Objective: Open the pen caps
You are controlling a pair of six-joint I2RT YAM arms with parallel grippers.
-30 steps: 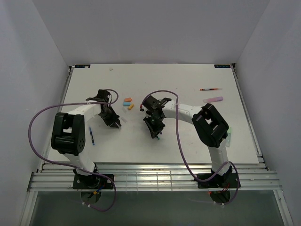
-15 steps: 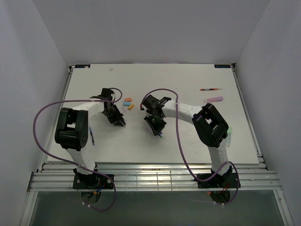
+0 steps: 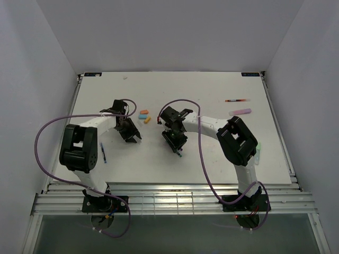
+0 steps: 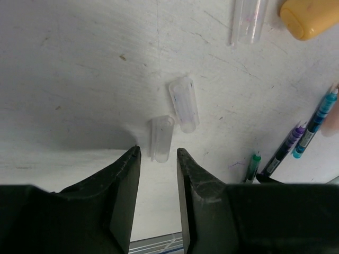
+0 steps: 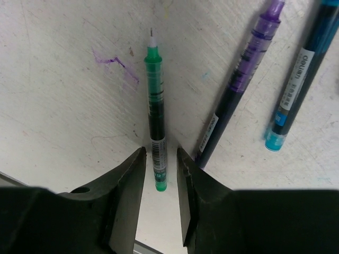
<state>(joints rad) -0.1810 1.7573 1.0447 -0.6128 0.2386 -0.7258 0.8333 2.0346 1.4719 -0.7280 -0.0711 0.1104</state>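
The left gripper (image 4: pixel 158 153), jaws slightly apart and clamping nothing, straddles the near end of 1 clear pen cap (image 4: pixel 162 137) lying on the table (image 4: pixel 79 79) just beside a 2nd clear cap (image 4: pixel 184 105), while the right gripper (image 5: pixel 160 154), jaws apart, straddles the uncapped green pen (image 5: pixel 155 106).

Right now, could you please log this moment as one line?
left end effector open around nearer clear cap | right end effector open around uncapped green pen
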